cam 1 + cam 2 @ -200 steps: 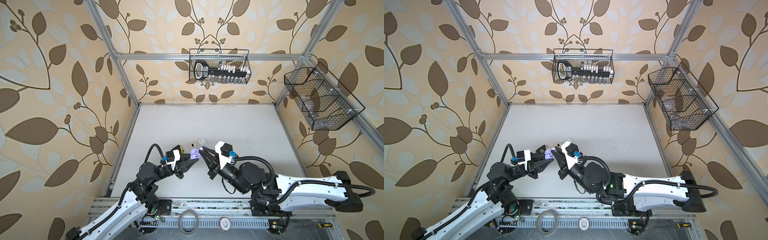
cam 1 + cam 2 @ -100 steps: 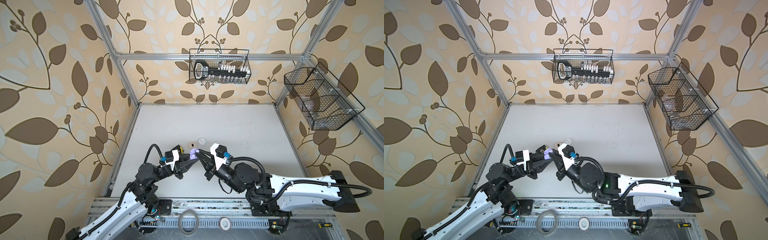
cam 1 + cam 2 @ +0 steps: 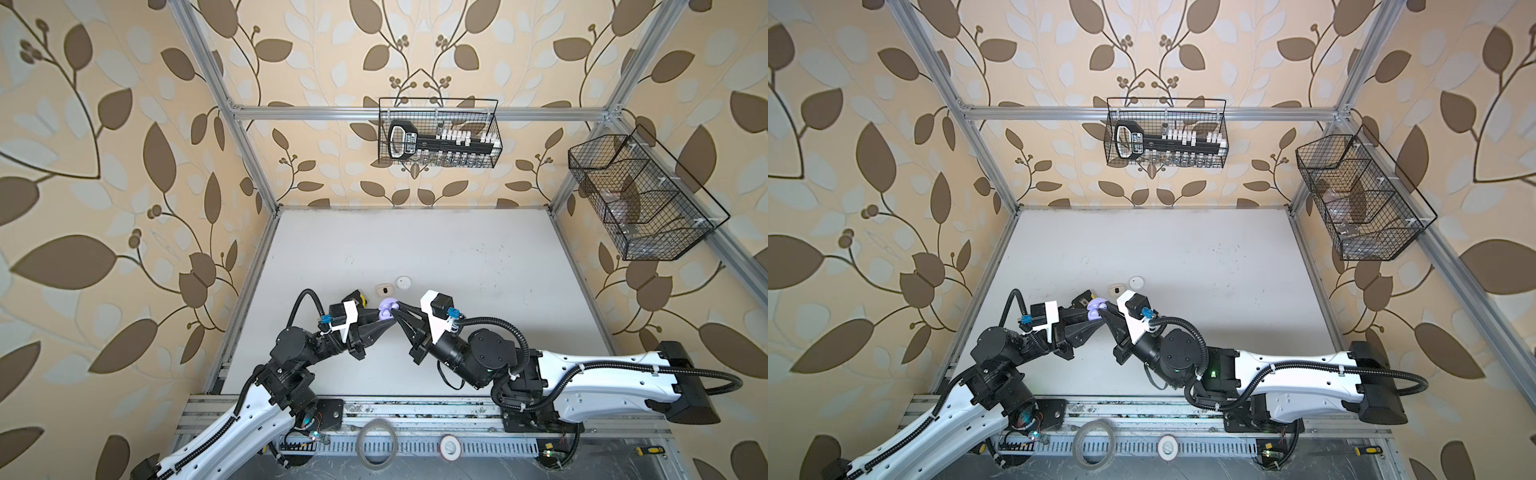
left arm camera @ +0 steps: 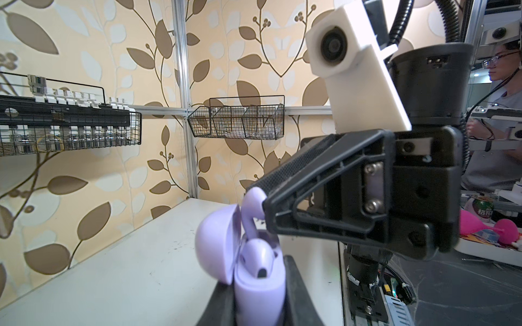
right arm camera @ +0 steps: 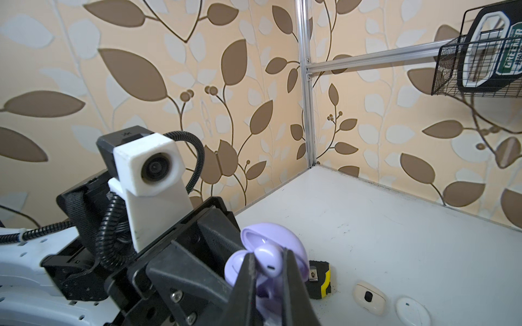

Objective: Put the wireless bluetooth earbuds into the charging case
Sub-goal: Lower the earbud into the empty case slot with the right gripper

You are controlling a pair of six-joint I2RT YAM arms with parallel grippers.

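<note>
1. While the left hand [image 3: 380,321] is clenched on the body of the lavender case [image 4: 255,290], the right hand [image 3: 395,310] grasps a lavender earbud [image 5: 269,262] by its head, directly over that case.
2. In the left wrist view the lid [image 4: 217,242] stands hinged open, on the side away from the right hand.
3. One seated earbud [image 4: 258,261] already sits in the case, with its rounded head showing above the rim.
4. The earbud in the right hand has its stem pointing down toward the opening, just beside the seated earbud. How far it has gone in I cannot tell.
5. In both top views the two hands meet tip to tip near the front middle of the tabletop [image 3: 457,257], and the lavender case shows as a small purple shape between them.
6. The case is lifted off the tabletop.
7. Farther back, a cream case [image 3: 383,288] and a round white case [image 3: 403,282] lie side by side on the tabletop, apart from both hands.
8. A black-and-yellow block [image 5: 319,278] lies just behind the lavender case, near the cream case.
9. One wire basket [image 3: 438,133] hangs on the back wall.
10. Another basket [image 3: 640,195] hangs on the right wall.
</note>
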